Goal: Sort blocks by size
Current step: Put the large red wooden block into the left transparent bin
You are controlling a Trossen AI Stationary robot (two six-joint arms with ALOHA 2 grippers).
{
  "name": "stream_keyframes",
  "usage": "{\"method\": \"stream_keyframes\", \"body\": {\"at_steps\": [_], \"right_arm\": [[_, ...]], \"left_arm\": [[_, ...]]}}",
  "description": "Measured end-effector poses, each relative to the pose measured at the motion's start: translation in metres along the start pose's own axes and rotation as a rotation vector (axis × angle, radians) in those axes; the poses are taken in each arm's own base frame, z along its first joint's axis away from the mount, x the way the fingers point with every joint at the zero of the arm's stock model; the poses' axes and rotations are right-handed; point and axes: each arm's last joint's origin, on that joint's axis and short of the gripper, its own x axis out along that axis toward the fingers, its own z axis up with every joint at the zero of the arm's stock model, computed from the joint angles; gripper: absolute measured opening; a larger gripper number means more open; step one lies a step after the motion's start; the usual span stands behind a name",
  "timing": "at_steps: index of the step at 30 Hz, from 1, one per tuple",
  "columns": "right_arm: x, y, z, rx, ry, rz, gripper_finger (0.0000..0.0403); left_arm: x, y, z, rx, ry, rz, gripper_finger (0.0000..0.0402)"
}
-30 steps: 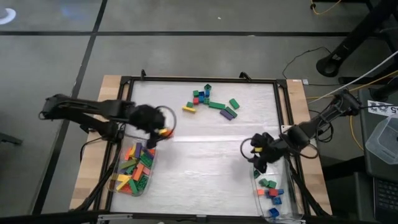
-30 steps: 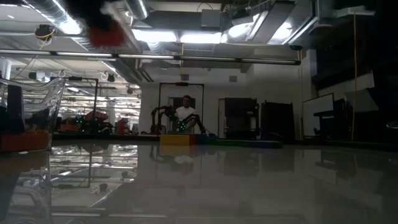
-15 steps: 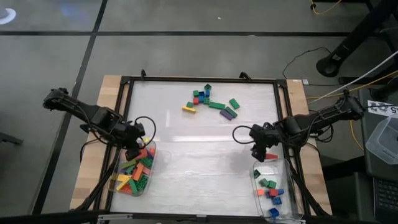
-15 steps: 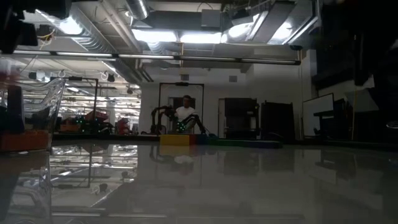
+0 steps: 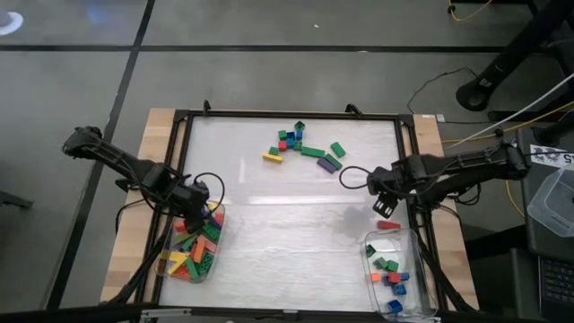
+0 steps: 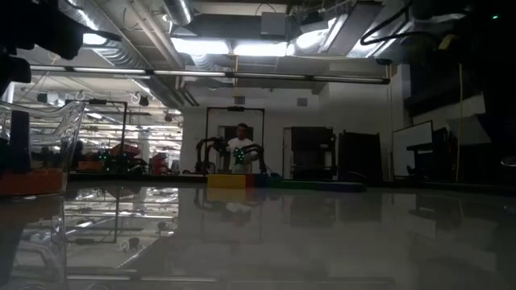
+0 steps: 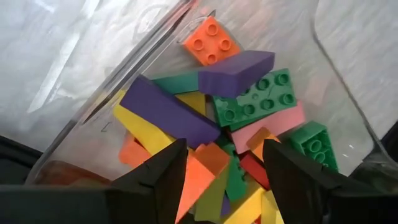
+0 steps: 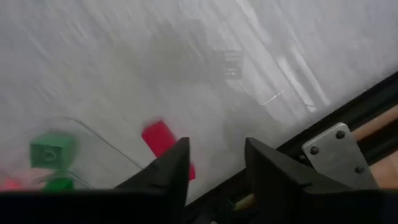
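Tabletop (image 5: 287,233): white sheet inside a black frame, the landmark for this entry.

- Loose blocks (image 5: 303,146): a cluster near the tabletop's far edge, still unsorted.
- Left tub (image 5: 191,251): at the tabletop's near-left corner, filled with long blocks. Left gripper (image 5: 195,213) hangs over it, fingers apart and empty; the orange block it carried a second ago is gone, apparently dropped in.
- Right tub (image 5: 395,274): near-right corner, holding a few short blocks. Right gripper (image 5: 384,199) has drawn back from it, fingers apart, empty.
- Red block (image 5: 387,225): newly lying just outside the right tub's rim, seemingly a missed drop needing recovery.

Low view hides the right tub's contents.
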Motion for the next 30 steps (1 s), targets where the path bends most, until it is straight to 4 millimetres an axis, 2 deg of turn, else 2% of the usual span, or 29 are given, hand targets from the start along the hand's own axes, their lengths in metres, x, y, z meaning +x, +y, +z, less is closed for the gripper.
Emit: {"method": "stream_keyframes", "body": {"at_steps": [4, 10, 16, 22, 30], "right_arm": [[0.006, 0.003, 0.001, -0.015, 0.006, 0.049, 0.0087], [0.038, 0.004, -0.003, -0.063, 0.115, 0.164, 0.0007], [0.058, -0.001, -0.011, -0.063, 0.198, 0.176, 0.0021], [0.073, -0.001, -0.014, -0.117, 0.237, 0.259, 0.0004], [0.091, -0.001, -0.016, -0.144, 0.228, 0.333, 0.0004]], "left_arm": [[0.001, 0.0, 0.0, 0.001, 0.0, 0.0, 0.0198], [0.001, -0.003, 0.002, 0.005, -0.019, -0.034, 0.0198], [0.001, -0.006, 0.003, 0.007, -0.034, -0.063, 0.0198], [0.001, -0.005, 0.003, 0.015, -0.033, -0.06, 0.0198], [0.001, -0.005, 0.003, 0.015, -0.034, -0.06, 0.0198]]}}
